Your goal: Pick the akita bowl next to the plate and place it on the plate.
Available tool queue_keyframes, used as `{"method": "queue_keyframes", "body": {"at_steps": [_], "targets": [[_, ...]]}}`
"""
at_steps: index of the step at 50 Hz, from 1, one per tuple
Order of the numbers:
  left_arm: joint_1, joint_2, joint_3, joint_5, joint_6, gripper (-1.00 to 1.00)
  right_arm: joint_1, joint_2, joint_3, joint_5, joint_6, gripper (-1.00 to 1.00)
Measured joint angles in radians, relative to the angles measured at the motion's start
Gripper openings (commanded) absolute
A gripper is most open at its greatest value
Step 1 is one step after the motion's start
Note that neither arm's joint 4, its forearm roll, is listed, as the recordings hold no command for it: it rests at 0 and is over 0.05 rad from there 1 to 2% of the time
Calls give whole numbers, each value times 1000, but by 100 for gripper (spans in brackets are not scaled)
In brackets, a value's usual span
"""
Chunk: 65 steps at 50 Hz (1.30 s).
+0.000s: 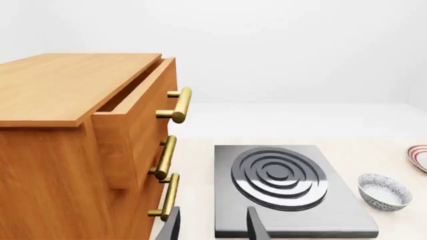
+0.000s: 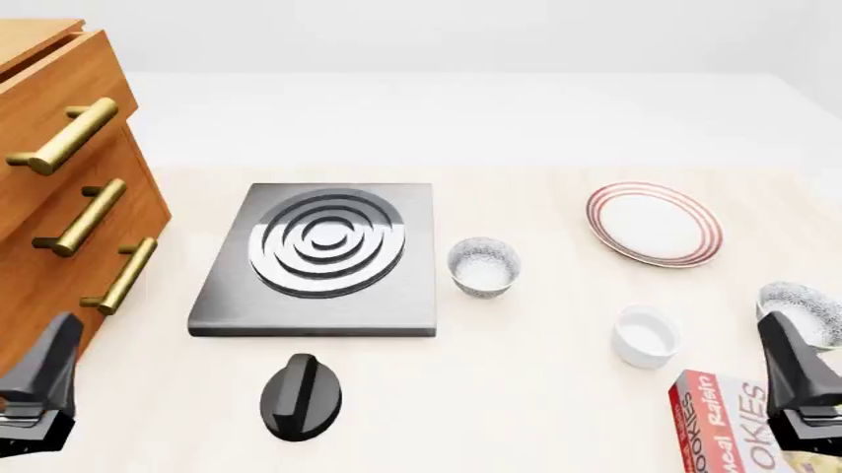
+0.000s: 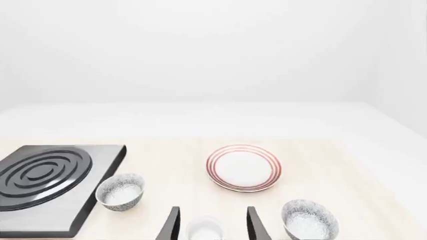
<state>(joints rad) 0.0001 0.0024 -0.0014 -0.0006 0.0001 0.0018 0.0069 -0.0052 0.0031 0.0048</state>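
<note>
Work on the task has not visibly begun: the small grey-and-white speckled akita bowl [image 2: 803, 310] sits on the table at the near right, right of and nearer than the round white red-ringed plate [image 2: 654, 224], which holds nothing. I judge this bowl the target; a look-alike speckled bowl [image 2: 484, 266] stands beside the square grey stove plate [image 2: 322, 258]. All bowls and the plain white cup [image 2: 646, 335] look empty. The left gripper [image 1: 212, 227] and right gripper [image 3: 210, 225] both hang spread wide, gripping nothing. Grasping, carrying and placing remain.
</note>
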Motion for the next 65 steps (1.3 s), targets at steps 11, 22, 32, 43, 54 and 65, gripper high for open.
{"method": "queue_keyframes", "body": {"at_steps": [11, 22, 32, 43, 54, 65], "targets": [[0, 3, -2, -1, 0, 100, -13, 3, -87, 75, 8, 100], [0, 4, -3, -1, 0, 100, 21, 110, -229, 165, -13, 100], [0, 5, -3, -1, 0, 100, 98, 294, -358, 216, 11, 100], [0, 5, -3, -1, 0, 100, 166, 453, -540, 325, 37, 100], [0, 5, -3, -1, 0, 100, 175, 566, -689, 441, 15, 100], [0, 5, -3, -1, 0, 100, 155, 624, -787, 530, -7, 100]]}}
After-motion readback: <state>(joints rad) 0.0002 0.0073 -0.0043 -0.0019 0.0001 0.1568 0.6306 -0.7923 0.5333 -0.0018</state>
